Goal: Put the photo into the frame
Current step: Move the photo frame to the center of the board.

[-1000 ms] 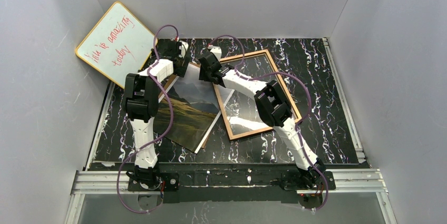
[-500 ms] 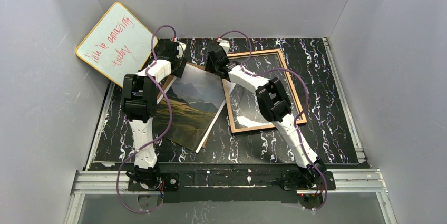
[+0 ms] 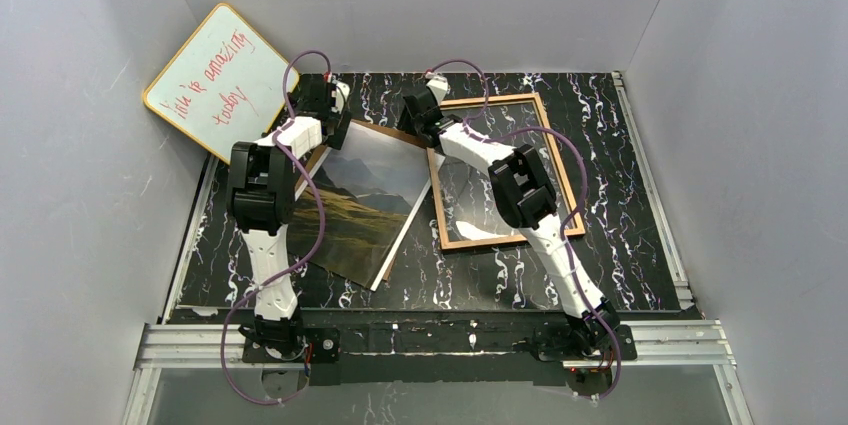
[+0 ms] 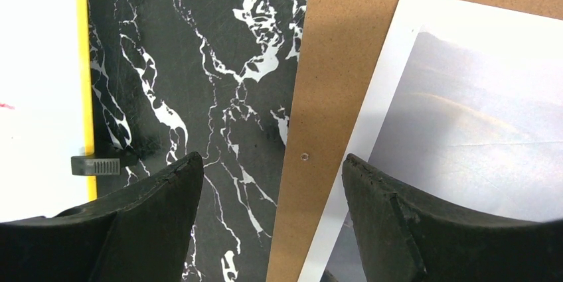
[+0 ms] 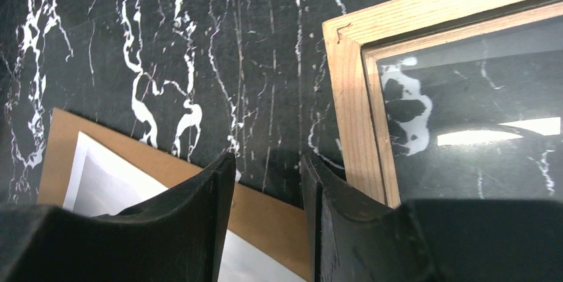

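Green-brown hills and a pale sky show on the photo (image 3: 365,200), so it lies picture side up. It rests on a brown board (image 4: 319,96) on the left half of the surface (image 3: 620,175), not in the frame yet. The frame (image 5: 355,96) lies flat just to its right, wood side up, and its glass (image 5: 478,116) shines. I cannot tell if photo and frame touch.

Red writing on the whiteboard (image 3: 215,70), leaning in the far left corner, reads "life is amazing today".

Your left jaws stand wide open over the far left edge of the brown board and hold nothing. Your right jaws are about half open, down between the board and the frame's far left corner, with the board's far edge showing between them. Your right arm stretches across the frame and hides part of it.
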`<action>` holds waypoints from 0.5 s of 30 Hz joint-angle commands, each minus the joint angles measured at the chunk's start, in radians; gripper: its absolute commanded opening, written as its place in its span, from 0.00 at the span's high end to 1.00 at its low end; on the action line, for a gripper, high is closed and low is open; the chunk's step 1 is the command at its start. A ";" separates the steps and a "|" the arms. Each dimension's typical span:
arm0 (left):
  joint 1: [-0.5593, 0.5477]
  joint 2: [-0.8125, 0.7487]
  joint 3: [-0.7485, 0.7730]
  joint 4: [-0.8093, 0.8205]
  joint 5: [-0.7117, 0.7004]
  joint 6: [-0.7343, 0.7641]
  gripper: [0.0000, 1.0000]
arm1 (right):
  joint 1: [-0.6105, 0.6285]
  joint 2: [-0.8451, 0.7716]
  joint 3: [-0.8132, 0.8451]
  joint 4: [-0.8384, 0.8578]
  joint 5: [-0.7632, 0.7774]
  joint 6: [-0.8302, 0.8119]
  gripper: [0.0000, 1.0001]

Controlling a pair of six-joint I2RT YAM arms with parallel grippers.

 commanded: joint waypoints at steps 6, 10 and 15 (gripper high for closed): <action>0.068 0.074 -0.161 -0.236 -0.088 0.064 0.26 | -0.040 -0.036 -0.053 -0.084 0.068 0.001 0.50; 0.071 0.065 -0.177 -0.232 -0.090 0.066 0.26 | -0.041 -0.047 -0.064 -0.074 0.042 -0.001 0.50; 0.073 0.047 -0.197 -0.229 -0.105 0.077 0.27 | -0.025 -0.025 0.005 -0.100 0.021 -0.018 0.48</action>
